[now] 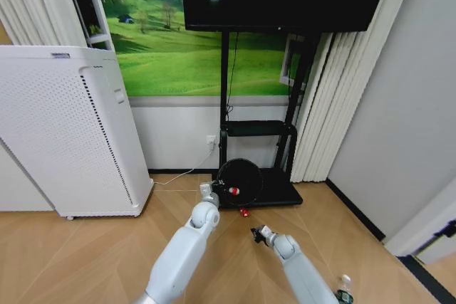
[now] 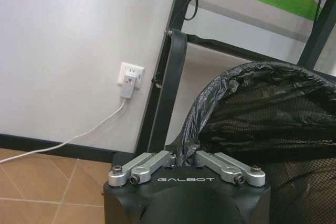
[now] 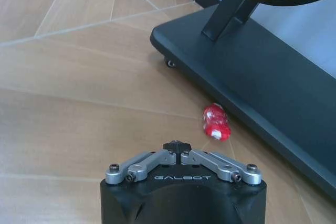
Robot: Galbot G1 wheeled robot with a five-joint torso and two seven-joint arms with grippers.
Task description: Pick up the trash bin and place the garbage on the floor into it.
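Left gripper (image 1: pixel 211 189) is clamped on the rim of the trash bin (image 1: pixel 240 179), pinching the black liner edge between its fingers. In the left wrist view the gripper (image 2: pixel 186 157) has the liner's crinkled plastic bunched right at its closed tips, with the bin's (image 2: pixel 273 124) mesh wall running off to one side. Bin is tilted with its mouth facing the head camera, held just in front of the TV stand base (image 1: pixel 278 194). A red wrapper (image 1: pixel 233 191) sits inside the bin near the lower rim.

Right gripper (image 1: pixel 256 234) hangs low over the wood floor (image 1: pixel 92 254), nearer to the robot than the bin and slightly right of it. Its fingers are pressed together with nothing between them; the right wrist view shows the tips (image 3: pixel 178 148) meeting over bare floor.

A second red-and-white wrapper (image 1: pixel 244 212) lies on the floor between the right gripper and the stand base; in the right wrist view this wrapper (image 3: pixel 216 121) is just beyond the fingertips and just beside the edge of the base (image 3: pixel 262 87), apart from both.

Clear bottle (image 1: pixel 345 291) lies on the floor at near right, beside the right forearm.

White appliance (image 1: pixel 68 133) stands at left, well apart from the bin. Its cord runs to a wall outlet (image 2: pixel 129 80).
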